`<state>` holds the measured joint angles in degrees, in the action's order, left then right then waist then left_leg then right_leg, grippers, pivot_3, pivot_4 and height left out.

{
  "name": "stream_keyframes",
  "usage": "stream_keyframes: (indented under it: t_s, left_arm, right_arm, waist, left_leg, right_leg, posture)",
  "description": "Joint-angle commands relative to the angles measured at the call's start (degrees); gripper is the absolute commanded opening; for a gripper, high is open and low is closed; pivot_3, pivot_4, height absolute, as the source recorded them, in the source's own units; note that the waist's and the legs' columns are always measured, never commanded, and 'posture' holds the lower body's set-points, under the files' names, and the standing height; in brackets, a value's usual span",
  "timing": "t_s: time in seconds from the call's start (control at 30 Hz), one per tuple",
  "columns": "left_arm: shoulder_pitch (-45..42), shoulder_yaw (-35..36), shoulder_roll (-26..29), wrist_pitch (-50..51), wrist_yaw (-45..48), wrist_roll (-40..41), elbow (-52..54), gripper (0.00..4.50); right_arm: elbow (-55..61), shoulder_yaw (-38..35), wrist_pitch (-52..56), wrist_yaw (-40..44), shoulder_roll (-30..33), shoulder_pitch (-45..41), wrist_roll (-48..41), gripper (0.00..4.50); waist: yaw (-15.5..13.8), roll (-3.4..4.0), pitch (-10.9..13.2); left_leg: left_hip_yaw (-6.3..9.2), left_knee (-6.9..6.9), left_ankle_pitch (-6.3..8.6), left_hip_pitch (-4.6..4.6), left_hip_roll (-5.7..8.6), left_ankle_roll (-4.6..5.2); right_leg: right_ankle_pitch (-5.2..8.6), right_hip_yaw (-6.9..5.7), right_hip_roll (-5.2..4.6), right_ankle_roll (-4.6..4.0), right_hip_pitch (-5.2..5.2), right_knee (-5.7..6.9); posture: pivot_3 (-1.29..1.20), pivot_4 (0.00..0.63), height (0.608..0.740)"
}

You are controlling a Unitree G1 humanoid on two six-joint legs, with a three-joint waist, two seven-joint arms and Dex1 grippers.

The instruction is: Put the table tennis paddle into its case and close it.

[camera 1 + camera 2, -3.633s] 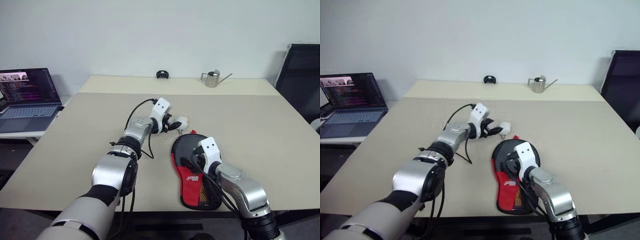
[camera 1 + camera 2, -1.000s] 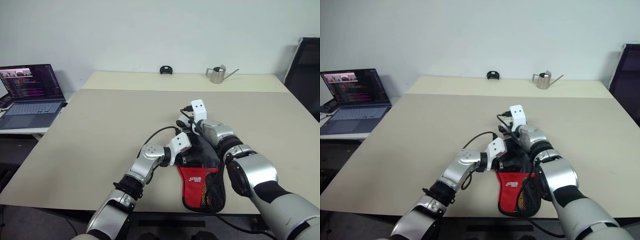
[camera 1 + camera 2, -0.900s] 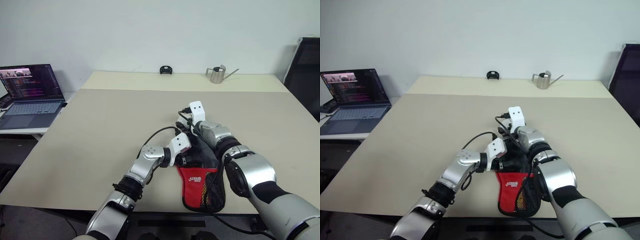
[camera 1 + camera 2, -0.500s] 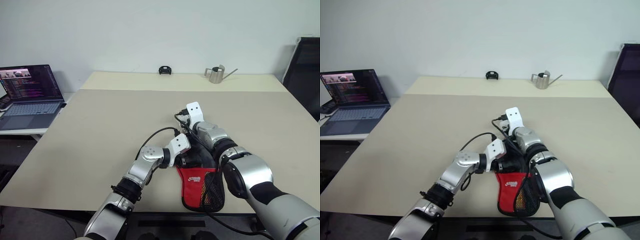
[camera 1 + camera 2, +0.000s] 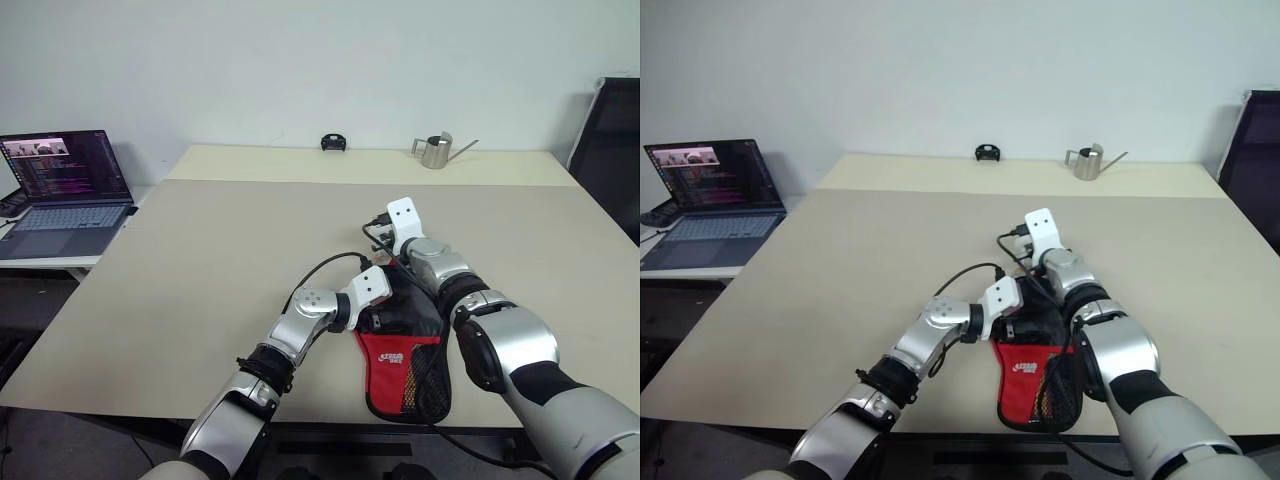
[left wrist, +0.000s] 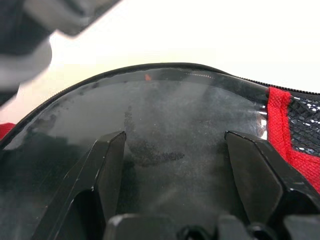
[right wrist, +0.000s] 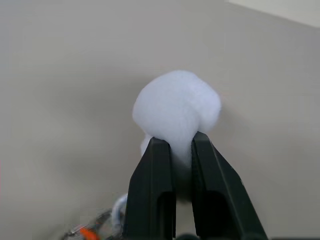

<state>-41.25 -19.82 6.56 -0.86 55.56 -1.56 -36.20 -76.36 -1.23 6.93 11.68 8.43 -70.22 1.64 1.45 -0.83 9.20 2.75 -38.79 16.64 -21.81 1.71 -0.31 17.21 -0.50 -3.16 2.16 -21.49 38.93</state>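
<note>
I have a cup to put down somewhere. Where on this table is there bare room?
Bare table spreads between the laptop and the arms, and behind them up to the watering can. It is crowded around the case, where both grippers work.

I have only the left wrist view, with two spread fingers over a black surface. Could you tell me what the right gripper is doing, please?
Observer: The right gripper is shut on a white fluffy ball.
Operator: Thank you. Where does the case lie?
Observer: The case lies near the table's front edge, red end toward the robot.
Operator: Is anything else on the table?
Observer: A small metal watering can stands at the far edge.
</note>
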Motion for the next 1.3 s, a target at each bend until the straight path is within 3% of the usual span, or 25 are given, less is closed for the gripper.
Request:
stream_keyframes:
  t_s: [0.03,0.3,0.53,0.93,1.13,1.3]
  left_arm:
    - [3.06,-3.57,-0.24,1.11,0.85,-3.26,-6.15,3.44]
    - [3.0,-3.77,-0.83,0.15,1.36,-3.5,-8.46,3.44]
    - [2.42,-3.48,-1.76,-0.4,0.86,-3.52,-10.17,3.44]
    - [-1.05,-4.17,-2.06,-1.48,1.6,-5.28,-15.27,3.44]
    - [-2.18,-4.22,-3.29,-1.87,2.14,-5.64,-17.73,3.44]
    - [-2.49,-4.51,-4.05,-2.59,2.23,-6.18,-19.0,3.44]
  right_arm:
    - [2.42,-1.45,-1.67,-0.85,2.98,-1.57,0.07,0.05]
    - [3.64,-0.84,-1.39,-0.32,7.82,0.9,0.8,0.04]
    - [12.41,-1.58,1.29,0.96,12.2,9.98,-0.06,0.04]
    - [61.63,-6.17,28.92,6.64,22.31,36.23,-5.02,0.04]
    - [87.59,-11.76,49.29,15.88,31.91,51.18,-13.58,0.04]
    - [102.73,-16.56,60.94,20.69,35.5,61.23,-21.58,0.04]
  waist:
    - [-0.01,0.02,-0.02]
    - [-0.25,0.05,-0.14]
    - [-1.17,0.06,-0.17]
    - [-2.02,0.23,-0.33]
    - [-2.92,0.22,-0.38]
    - [-2.98,0.17,-0.41]
  left_leg:
    - [0.01,0.0,0.01,0.04,0.0,0.01]
    - [0.04,-0.01,0.01,0.06,0.01,0.03]
    - [0.06,-0.01,0.02,0.04,0.02,0.03]
    - [0.19,-0.01,0.04,0.02,0.09,0.08]
    - [0.34,0.0,0.06,-0.09,0.13,0.14]
    - [0.35,0.01,0.1,-0.05,0.15,0.2]
  right_leg:
    - [0.0,0.0,0.0,0.0,0.05,0.0]
    - [0.0,-0.03,-0.01,0.0,0.11,-0.02]
    - [0.0,-0.05,-0.02,0.0,0.14,-0.08]
    - [0.01,-0.15,-0.01,0.02,0.24,-0.19]
    - [0.02,-0.29,0.02,0.04,0.28,-0.35]
    - [0.04,-0.28,0.01,0.07,0.37,-0.45]
  posture:
    - [0.0,0.15,0.74]
    - [0.0,0.15,0.74]
    - [0.0,0.15,0.74]
    - [0.0,0.15,0.74]
    - [0.0,0.15,0.74]
    - [0.0,0.15,0.74]
